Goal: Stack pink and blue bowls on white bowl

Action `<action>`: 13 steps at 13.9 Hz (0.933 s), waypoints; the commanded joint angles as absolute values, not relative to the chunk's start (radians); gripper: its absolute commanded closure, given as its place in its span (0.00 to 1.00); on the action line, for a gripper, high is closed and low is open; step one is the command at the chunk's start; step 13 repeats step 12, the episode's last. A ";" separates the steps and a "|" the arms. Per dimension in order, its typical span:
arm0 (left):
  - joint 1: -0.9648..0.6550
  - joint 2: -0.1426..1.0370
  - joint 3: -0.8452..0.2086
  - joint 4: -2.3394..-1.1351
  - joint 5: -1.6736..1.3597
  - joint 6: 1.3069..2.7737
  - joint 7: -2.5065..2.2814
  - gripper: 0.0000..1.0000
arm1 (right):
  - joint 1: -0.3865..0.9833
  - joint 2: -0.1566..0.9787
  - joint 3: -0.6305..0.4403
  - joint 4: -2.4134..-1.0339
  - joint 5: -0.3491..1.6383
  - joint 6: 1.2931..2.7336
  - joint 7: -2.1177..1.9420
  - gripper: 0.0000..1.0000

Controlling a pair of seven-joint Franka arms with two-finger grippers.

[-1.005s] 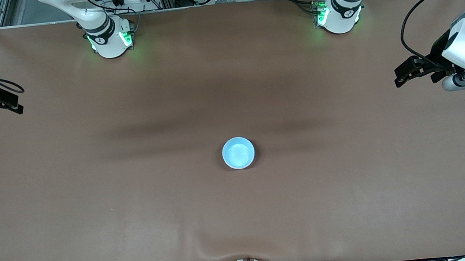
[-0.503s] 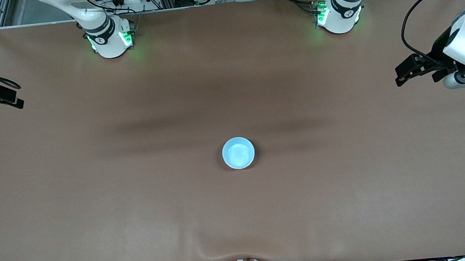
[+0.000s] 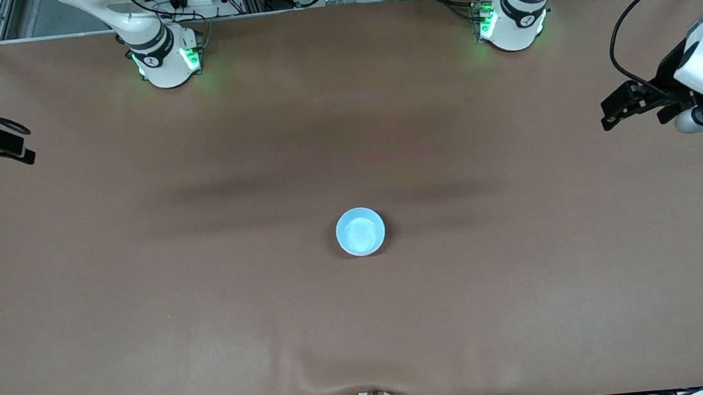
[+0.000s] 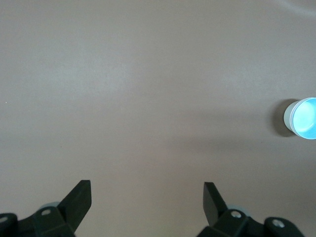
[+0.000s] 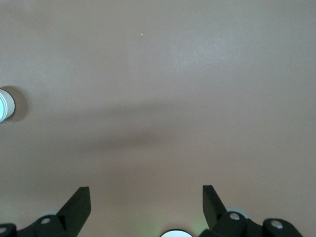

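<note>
**Brown worktop, one bowl stack at its middle, both arms parked wide**

Your left gripper (image 3: 615, 111) and right gripper (image 3: 11, 149) hover at opposite worktop (image 3: 210, 340) ends, jaws spread, holding nothing. The blue bowl (image 3: 360, 231) sits centred, apparently topping the stack; the pink bowl cannot be made out. Any return reach risks nudging the stack askew.

Front view: high camera across the table, facing both arm bases, covering the whole brown table (image 3: 140, 276). Each wrist view looks steeply down from well above it, own fingertips in frame. All three share the blue bowl (image 3: 360, 231) (image 4: 304, 118) (image 5: 5, 104).
</note>
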State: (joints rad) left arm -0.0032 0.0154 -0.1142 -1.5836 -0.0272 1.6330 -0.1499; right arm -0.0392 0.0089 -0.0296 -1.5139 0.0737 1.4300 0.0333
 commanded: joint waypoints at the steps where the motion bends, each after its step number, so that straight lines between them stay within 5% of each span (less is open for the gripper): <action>1: -0.006 0.006 -0.109 -1.569 -0.009 1.624 -0.133 0.00 | -0.054 0.009 -0.020 -1.506 0.081 1.416 0.041 0.00; 13: -0.003 0.014 -0.103 -1.548 -0.009 1.624 -0.138 0.00 | -0.040 0.009 -0.014 -1.505 0.018 1.419 0.040 0.00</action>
